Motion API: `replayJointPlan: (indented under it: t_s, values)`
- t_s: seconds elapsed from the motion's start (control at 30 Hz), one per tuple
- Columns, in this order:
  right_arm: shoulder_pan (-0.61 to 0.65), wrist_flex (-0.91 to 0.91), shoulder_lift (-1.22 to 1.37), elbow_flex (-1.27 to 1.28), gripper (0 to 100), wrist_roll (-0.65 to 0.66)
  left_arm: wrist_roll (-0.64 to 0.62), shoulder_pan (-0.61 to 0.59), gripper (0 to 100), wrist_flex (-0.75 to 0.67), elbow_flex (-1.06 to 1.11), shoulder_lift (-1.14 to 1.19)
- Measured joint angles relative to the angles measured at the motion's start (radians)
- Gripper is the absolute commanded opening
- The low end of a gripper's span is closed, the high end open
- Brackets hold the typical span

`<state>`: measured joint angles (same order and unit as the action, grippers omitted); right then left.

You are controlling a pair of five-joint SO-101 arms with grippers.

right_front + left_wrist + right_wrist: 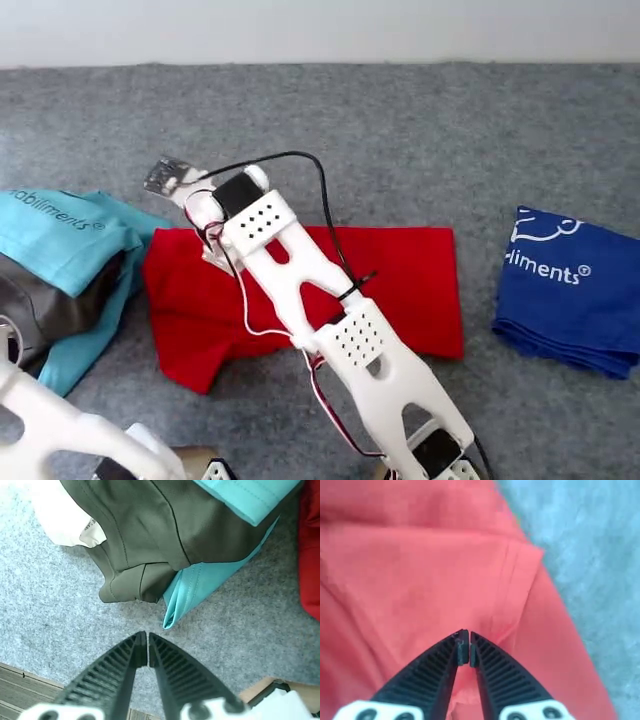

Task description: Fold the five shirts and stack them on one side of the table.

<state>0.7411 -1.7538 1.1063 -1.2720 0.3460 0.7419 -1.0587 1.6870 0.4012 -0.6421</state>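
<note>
Left gripper (148,647): pressed together, empty, above mat (50,605) near teal shirt (200,580).
Right gripper (464,647): closed, seemingly pinching red shirt (420,580).
High view: folded blue shirt (570,290), well apart.

The right arm (330,310) rises from the bottom edge of the high view, right of centre, and runs diagonally up and to the left. Its white perforated links lie nearly in one line and a black cable (300,154) loops over its far end. The wrist tips downward there. The right gripper (464,647) has its black ribbed fingers (430,672) drawn together, the tips all but touching. The left arm (50,420) sits in the near left corner, only part of a white link in sight. The left gripper (148,647) points down, its jaws likewise closed tip to tip
</note>
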Motion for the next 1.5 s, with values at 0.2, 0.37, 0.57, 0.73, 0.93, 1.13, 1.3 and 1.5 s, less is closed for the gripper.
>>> replayJointPlan:
  t_s: [0.2, 0.37, 0.57, 0.73, 0.93, 1.13, 1.3, 1.5]
  values:
    - [-0.129, 0.002, 0.0, 0.103, 0.9, 0.008, 0.0, 0.0, 2, 0.0, 0.0, 0.0]
    - [-0.135, 0.005, 0.0, 0.106, 0.9, 0.014, 0.0, 0.0, 2, -0.014, 0.0, 0.0]
    - [-0.109, -0.003, -0.077, 0.123, 0.9, 0.003, 0.0, 0.0, 2, -0.017, 0.0, 0.0]
    - [-0.095, -0.003, -0.21, 0.273, 0.9, -0.04, 0.0, 0.0, 2, -0.017, 0.0, 0.0]
    - [-0.074, -0.003, -0.287, 0.454, 0.9, -0.049, 0.0, 0.0, 2, -0.026, 0.0, 0.0]
    - [-0.074, 0.006, -0.262, 0.46, 1.6, -0.049, 0.0, 0.0, 2, -0.037, 0.0, 0.0]
    - [-0.086, 0.017, -0.258, 0.341, 8.0, -0.049, 0.0, 0.0, 2, -0.037, 0.0, 0.0]
    - [-0.086, 0.028, -0.218, 0.138, 28.5, -0.049, 0.0, 0.0, 2, -0.037, 0.0, 0.0]
